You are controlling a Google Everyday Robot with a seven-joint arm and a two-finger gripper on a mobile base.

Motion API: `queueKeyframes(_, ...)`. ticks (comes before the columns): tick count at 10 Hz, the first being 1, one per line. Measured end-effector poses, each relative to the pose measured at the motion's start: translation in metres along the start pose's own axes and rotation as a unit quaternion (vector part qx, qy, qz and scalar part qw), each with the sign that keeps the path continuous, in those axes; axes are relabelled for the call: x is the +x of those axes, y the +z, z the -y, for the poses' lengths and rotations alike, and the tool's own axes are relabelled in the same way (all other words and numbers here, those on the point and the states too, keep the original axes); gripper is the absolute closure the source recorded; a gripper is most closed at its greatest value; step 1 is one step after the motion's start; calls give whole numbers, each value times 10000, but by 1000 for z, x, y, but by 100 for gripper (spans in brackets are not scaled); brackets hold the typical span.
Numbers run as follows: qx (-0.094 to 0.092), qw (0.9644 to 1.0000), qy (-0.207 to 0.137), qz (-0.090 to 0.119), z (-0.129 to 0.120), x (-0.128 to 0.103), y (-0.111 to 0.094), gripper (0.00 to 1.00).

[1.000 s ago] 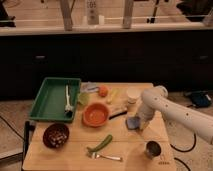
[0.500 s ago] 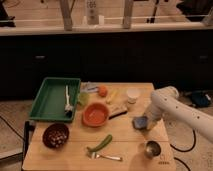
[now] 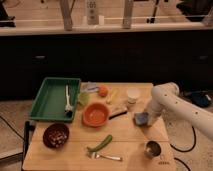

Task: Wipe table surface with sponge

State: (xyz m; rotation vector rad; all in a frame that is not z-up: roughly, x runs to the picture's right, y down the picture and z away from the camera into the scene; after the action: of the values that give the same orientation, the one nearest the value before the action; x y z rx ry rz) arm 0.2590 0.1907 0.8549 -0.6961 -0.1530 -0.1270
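Observation:
The blue-grey sponge (image 3: 140, 118) lies flat on the light tan wooden table surface (image 3: 127, 137), at its right side just below the white cup (image 3: 132, 95). My gripper (image 3: 148, 118) reaches down from the white arm that comes in from the right. It is shut on the sponge's right end and presses it onto the wood.
A green tray (image 3: 50, 102) holding a white utensil sits at the back left. An orange bowl (image 3: 95, 115), a dark bowl (image 3: 55, 135), a green pod (image 3: 102, 143), a fork (image 3: 107, 156), a metal cup (image 3: 152, 148) and an orange fruit (image 3: 103, 90) are spread over the table.
The gripper and the sponge have slid together to the right and slightly toward the back of the table. Nothing else has moved.

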Motion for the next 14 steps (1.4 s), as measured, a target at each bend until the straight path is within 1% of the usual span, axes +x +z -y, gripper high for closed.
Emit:
queueKeyframes(1,-5,9997,-225,30,4,-18,-2,100)
queueKeyframes(2,-13,9993,-377,56,3,-30,-4,100)
queueKeyframes(3,-45,9984,-551,88,-4,-42,-6,100)
queueKeyframes(5,-138,9967,-793,135,-29,-53,-6,100)
queueKeyframes(6,-241,9954,-917,150,-49,-58,-3,100)
queueKeyframes(7,-317,9947,-971,150,-61,-59,-1,100)
queueKeyframes(8,-388,9944,-976,131,-72,-57,3,100)
queueKeyframes(9,-439,9949,-901,94,-79,-48,4,100)
queueKeyframes(10,-454,9961,-752,26,-83,-32,4,100)
queueKeyframes(12,-434,9976,-524,-91,-74,-8,2,100)
queueKeyframes(13,-399,9984,-371,-166,-56,7,0,100)
queueKeyframes(14,-372,9987,-302,-196,-45,13,0,100)
